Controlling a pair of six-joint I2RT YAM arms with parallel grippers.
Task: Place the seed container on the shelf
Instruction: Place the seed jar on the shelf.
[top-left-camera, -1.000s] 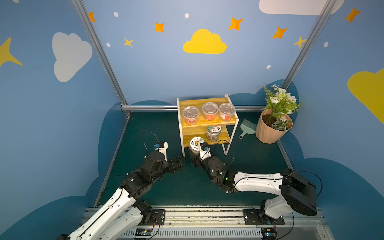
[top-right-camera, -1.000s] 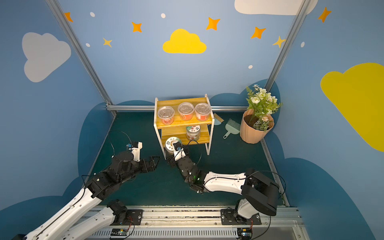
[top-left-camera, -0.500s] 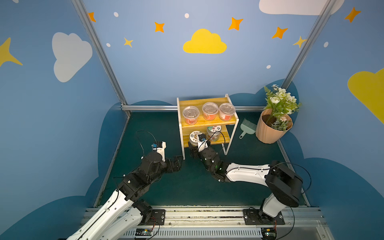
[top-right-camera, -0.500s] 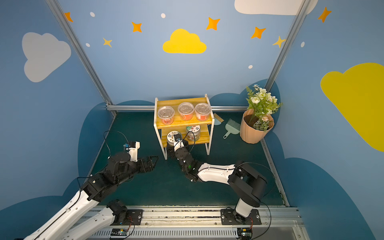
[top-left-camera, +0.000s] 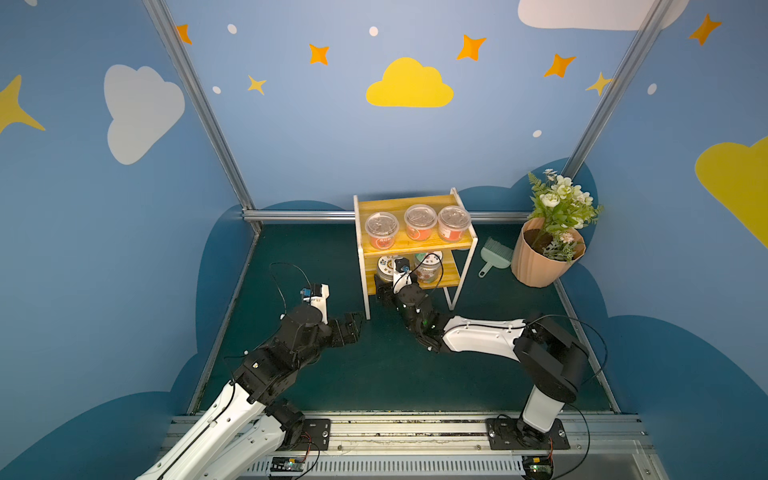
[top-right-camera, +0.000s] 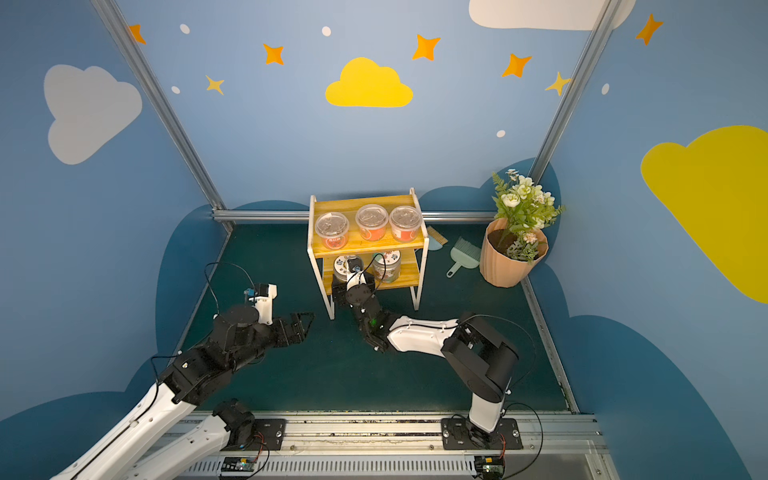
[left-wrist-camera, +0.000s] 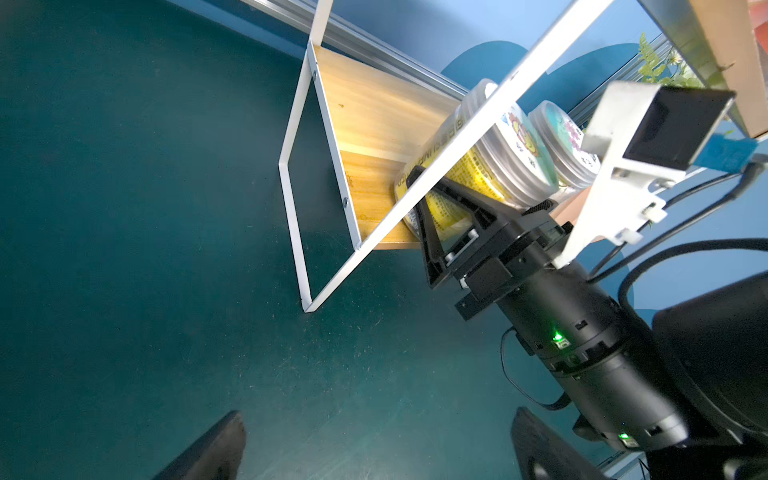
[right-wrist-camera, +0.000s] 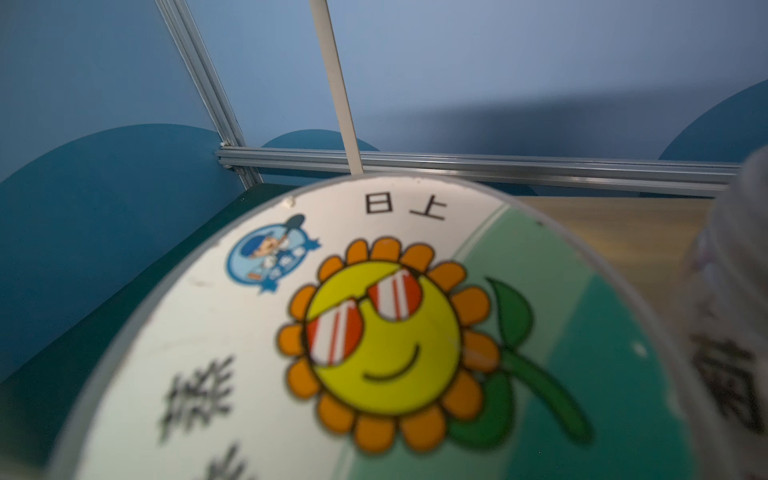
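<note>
Fingers (left-wrist-camera: 430, 241) of the right gripper (left-wrist-camera: 478, 192) are pinching the seed container (right-wrist-camera: 386, 340) round its body, just under the lid. Jar's at the left end of the lower tier of the shelf (top-left-camera: 415, 204), right by the near edge. Can't tell if its base is down on the plank yet. Left gripper (top-left-camera: 351, 328) hangs over the floor by the shelf's near-left leg, fingers spread wide, holding nothing.

Handling, imo: clear hard plastic w/ a screw lid, so stiff and prob light, but the wall looks smooth and a bit slippery. Grabbing round the body below the lid rim seems right bc the rim should stop it sliding down. Doesn't look fragile, though a tip-over could knock its neighbour.

Count:
- 2 jars on the lower tier: the held one + 1 other jar (top-left-camera: 428, 266) just right of it
- 3 clear tubs (top-left-camera: 419, 222) in a row on the top tier
- 1 flower pot (top-left-camera: 540, 266) far right
- 1 green dustpan (top-left-camera: 494, 255) between pot and shelf
</note>
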